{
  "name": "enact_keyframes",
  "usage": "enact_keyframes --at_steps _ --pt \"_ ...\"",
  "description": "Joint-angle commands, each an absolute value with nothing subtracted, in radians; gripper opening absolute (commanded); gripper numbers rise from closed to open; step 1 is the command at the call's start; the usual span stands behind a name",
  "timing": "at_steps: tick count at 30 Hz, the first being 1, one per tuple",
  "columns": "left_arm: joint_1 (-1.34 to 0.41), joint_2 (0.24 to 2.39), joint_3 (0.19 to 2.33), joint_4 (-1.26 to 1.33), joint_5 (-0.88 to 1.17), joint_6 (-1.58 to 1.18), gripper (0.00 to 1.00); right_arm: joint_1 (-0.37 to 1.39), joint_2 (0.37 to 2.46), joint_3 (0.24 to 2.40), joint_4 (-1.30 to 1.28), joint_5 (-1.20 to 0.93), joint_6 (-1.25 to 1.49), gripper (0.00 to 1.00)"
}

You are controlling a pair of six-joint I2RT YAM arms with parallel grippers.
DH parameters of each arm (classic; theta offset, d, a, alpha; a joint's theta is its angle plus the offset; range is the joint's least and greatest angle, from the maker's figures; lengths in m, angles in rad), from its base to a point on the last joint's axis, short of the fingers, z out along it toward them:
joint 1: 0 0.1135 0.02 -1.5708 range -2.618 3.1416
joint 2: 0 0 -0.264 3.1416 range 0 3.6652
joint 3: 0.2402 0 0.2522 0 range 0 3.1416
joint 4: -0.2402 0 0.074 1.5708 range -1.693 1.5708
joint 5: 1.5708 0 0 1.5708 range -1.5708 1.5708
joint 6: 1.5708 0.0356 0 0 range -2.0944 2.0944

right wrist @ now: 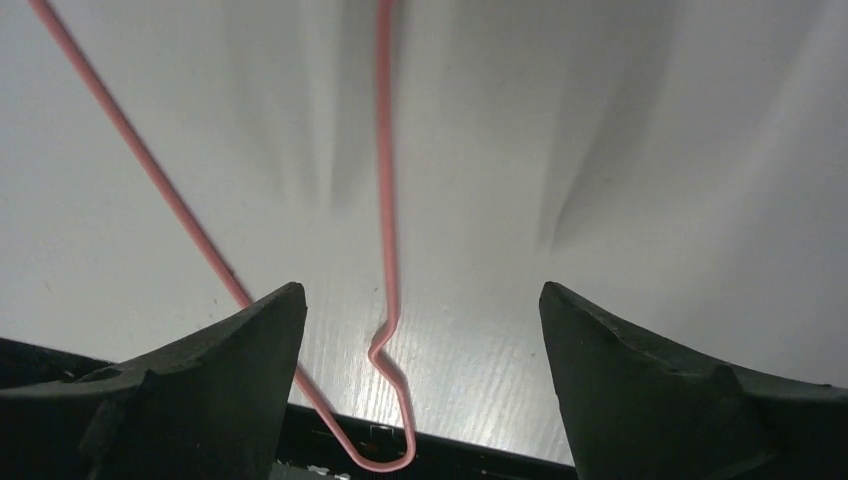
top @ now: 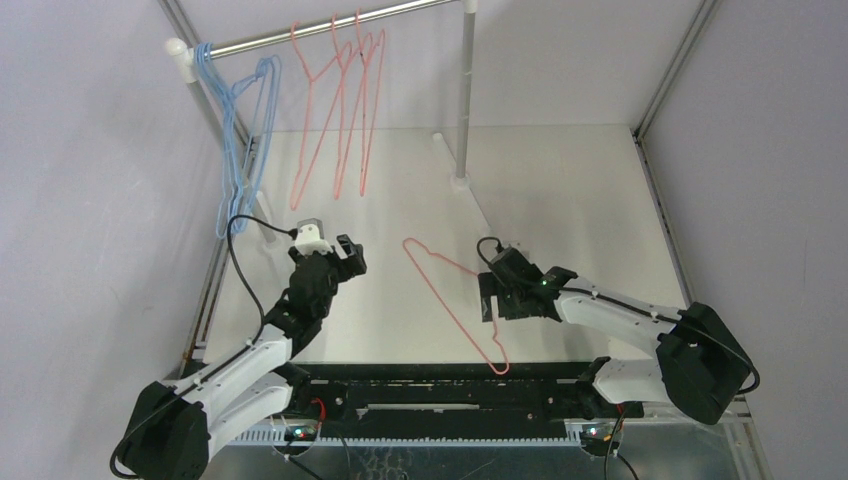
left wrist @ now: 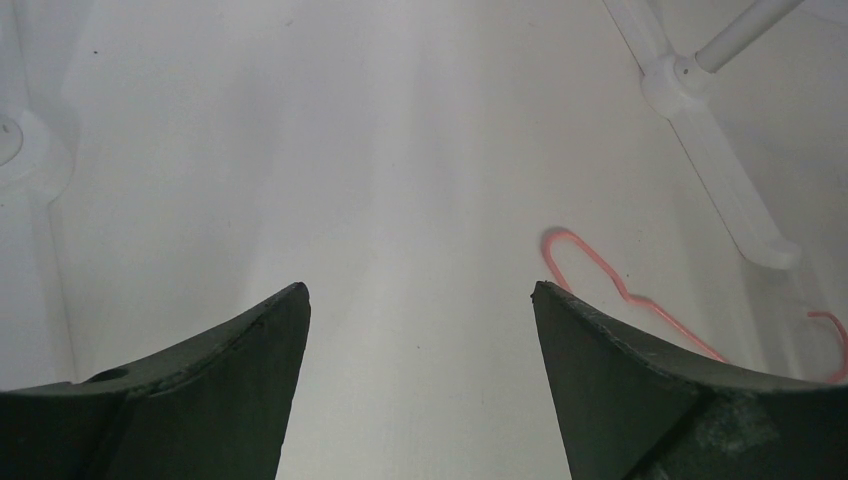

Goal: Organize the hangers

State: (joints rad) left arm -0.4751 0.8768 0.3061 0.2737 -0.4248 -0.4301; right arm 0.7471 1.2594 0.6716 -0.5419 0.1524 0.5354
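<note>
Near edge first: a black strip (top: 450,385) borders the tabletop (top: 580,200), and the loose pink hanger (right wrist: 385,200) has its near corner right on that edge. It lies flat, long axis diagonal, near-right to far-left. Can't tell where its hook points; your right arm covers that part. Your right tool (right wrist: 422,290) is over that near corner, jaws wide, one wire running between them but not gripped. Your left tool (left wrist: 420,295) is further left and farther out, jaws also wide, holding nothing; the hanger's far end lies ahead-right of it. Open tabletop runs from the right tool out to the right wall. Far end: rack foot (left wrist: 730,190) and post (top: 466,100), then the rail (top: 300,33) with blue hangers (top: 243,120) at its left end and pink hangers (top: 345,110) mid-rail, hooks up, well apart from both tools.
</note>
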Motion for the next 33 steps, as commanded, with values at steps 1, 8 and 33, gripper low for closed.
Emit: enact_keyframes --at_steps 1,8,33 --pt "-0.477 0.862 0.283 0.301 -0.461 -0.447 0.87 0.810 1.289 0.656 -0.511 0.158 0.601 0.95" --pt "-0.477 0.885 0.289 0.308 -0.456 -0.446 0.87 0.893 1.387 0.656 -0.474 0.170 0.656 0.66" --pt "-0.518 0.870 0.291 0.273 -0.418 -0.478 0.73 0.998 1.413 0.661 -0.411 0.361 0.697 0.00"
